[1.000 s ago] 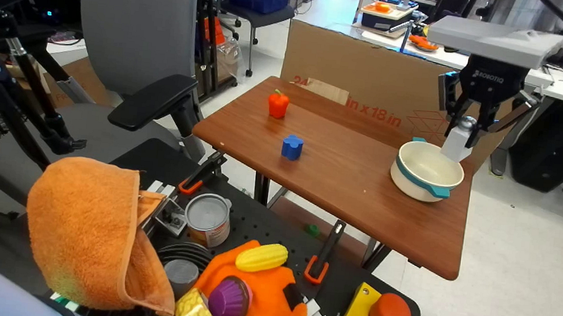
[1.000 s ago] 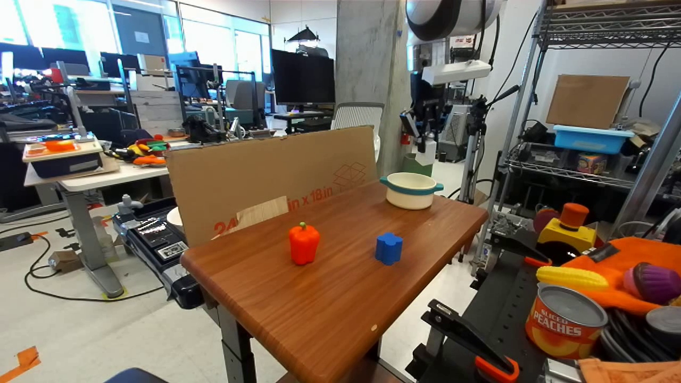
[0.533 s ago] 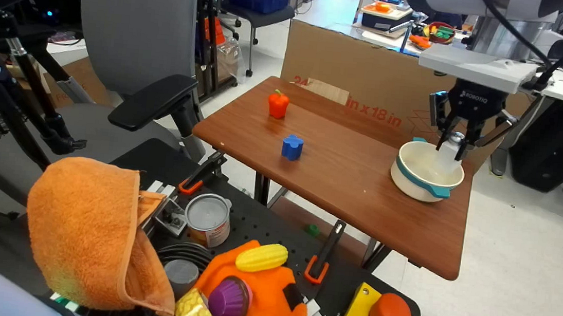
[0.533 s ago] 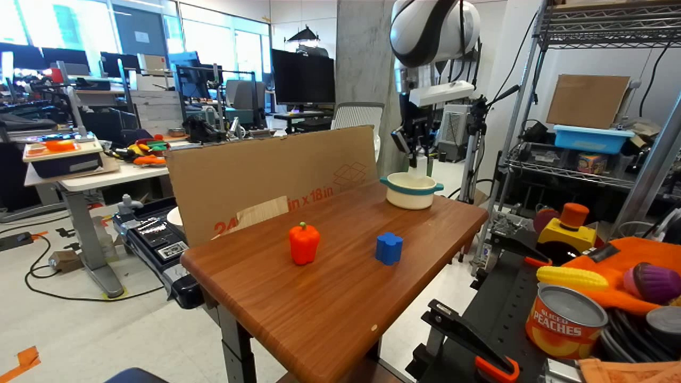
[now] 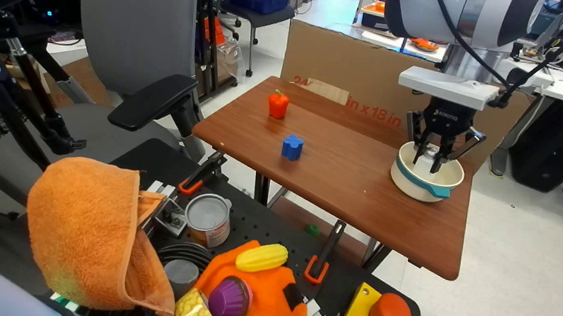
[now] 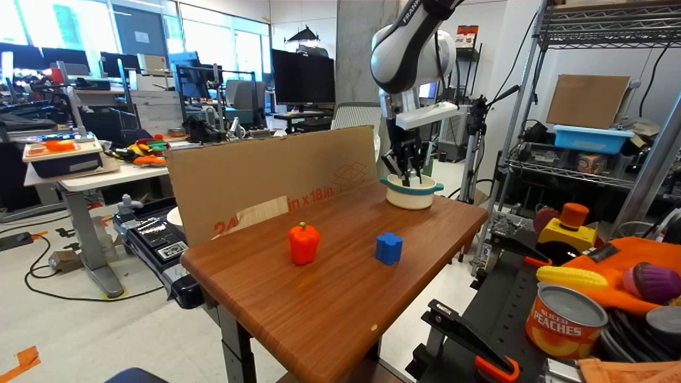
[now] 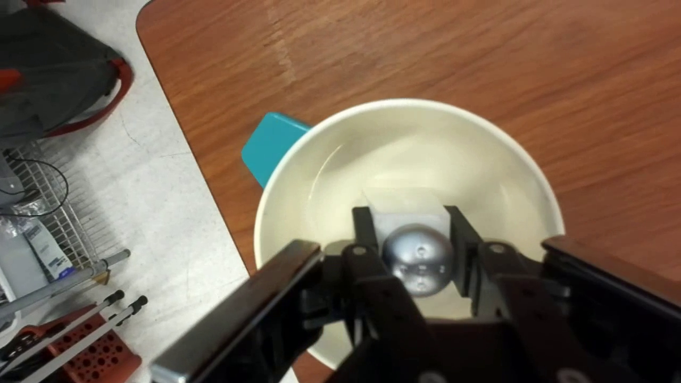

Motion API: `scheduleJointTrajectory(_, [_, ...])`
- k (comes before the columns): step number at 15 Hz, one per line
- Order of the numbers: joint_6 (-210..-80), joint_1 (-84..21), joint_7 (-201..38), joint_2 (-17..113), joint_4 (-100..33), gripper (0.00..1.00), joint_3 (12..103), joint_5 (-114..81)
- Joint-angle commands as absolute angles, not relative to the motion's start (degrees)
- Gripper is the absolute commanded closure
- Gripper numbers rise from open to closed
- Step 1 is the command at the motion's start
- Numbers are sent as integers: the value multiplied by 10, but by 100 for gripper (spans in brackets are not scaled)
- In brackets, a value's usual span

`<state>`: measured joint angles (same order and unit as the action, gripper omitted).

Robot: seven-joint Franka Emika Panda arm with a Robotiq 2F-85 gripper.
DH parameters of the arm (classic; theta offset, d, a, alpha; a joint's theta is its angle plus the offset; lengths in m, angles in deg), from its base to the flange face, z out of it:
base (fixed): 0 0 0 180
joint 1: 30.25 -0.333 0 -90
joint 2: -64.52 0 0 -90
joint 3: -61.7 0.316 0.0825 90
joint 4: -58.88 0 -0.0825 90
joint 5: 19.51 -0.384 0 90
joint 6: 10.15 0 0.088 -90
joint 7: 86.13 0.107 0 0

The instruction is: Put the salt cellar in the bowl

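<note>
Salt shaker (image 7: 414, 242) has been lowered inside the teal-handled bowl (image 6: 408, 200), jaws clamped on the shaker; bottom contact not confirmed, only release seemingly left.

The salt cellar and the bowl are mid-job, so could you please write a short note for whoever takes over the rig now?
Hand: closed on the salt cellar.
Things: the salt cellar's lower part is inside the bowl, which stands on the table.
Done: salt cellar grasped and brought into the bowl.
Left: release. Probably lower if needed, open, then back out; I cannot tell whether it touches bottom.
</note>
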<state>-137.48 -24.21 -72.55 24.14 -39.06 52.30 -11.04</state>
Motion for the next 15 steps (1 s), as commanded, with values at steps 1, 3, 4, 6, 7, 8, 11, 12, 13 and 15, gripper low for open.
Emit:
scheduleJointTrajectory(1, [-1337, -242, -753, 219, -350, 90, 526, -120])
scheduleJointTrajectory(3, [-1322, -240, -772, 220, -346, 65, 528, -117])
scheduleJointTrajectory(4, [-1317, -240, -786, 224, -348, 40, 528, -112])
scheduleJointTrajectory(6, [-1309, -237, -822, 237, -355, 35, 533, -109])
scheduleJointTrajectory(7, [-1307, -232, -846, 244, -359, 27, 539, -113])
scheduleJointTrajectory(8, [-1302, -230, -868, 258, -366, 20, 542, -113])
scheduleJointTrajectory(11, [-1291, -236, -899, 303, -388, 1, 540, -104])
scheduleJointTrajectory(12, [-1288, -239, -903, 329, -402, 0, 540, -103])
scheduleJointTrajectory(13, [-1295, -241, -900, 361, -421, 0, 543, -109])
scheduleJointTrajectory(15, [-1314, -233, -886, 422, -458, 0, 561, -159])
